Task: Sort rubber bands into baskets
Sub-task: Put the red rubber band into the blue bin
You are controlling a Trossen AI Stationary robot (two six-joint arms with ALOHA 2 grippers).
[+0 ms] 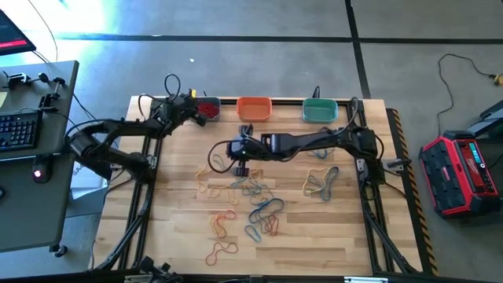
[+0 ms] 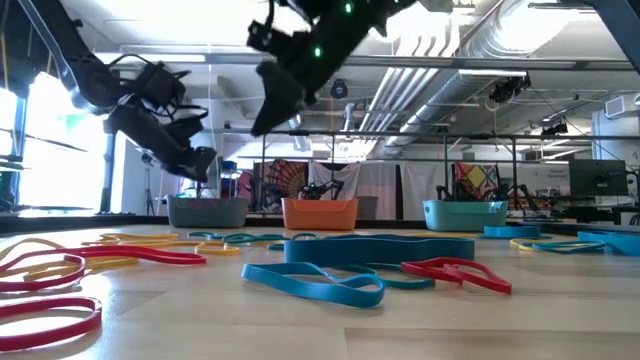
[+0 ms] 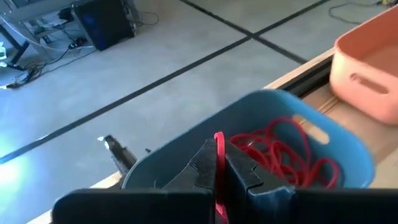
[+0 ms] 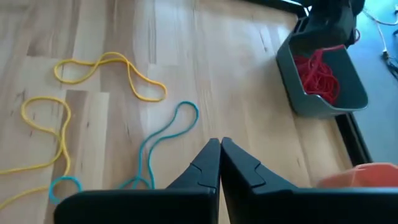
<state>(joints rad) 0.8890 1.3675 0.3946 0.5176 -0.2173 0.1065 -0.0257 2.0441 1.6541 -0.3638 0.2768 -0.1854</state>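
A: Left gripper [image 3: 219, 171] is pressed together on a red band [image 3: 218, 149], which sticks up between the fingertips. It sits over the grey-blue basket [image 3: 348, 149], and only the left wrist view shows the pinch.

B: Anything in that basket?

A: A tangle of red bands [image 3: 283, 152]. The high view shows them only as a red patch [image 1: 207, 108]. The right wrist view sees the same pile [image 4: 318, 70] in the tub [image 4: 348, 93], with a dark arm part just above its rim.

B: Right gripper?

A: Right gripper [image 4: 219, 163] has its fingers pressed together with nothing between them. In the high view it is at table centre [image 1: 240, 167], well above the wood in the low view [image 2: 268, 112].

B: Baskets from above?

A: Along the 12 o'clock edge: grey-blue [image 1: 214, 115] toward 11, orange basket [image 1: 254, 108] at 12, teal-green basket [image 1: 320, 111] toward 1.

B: Loose bands?

A: Scattered from centre toward 6 o'clock. The right wrist view shows a yellow loop [image 4: 127, 68] and a teal loop [image 4: 163, 134] on the wood. The low view has a blue band [image 2: 320, 285] and a red one [image 2: 455, 272] nearest the camera.
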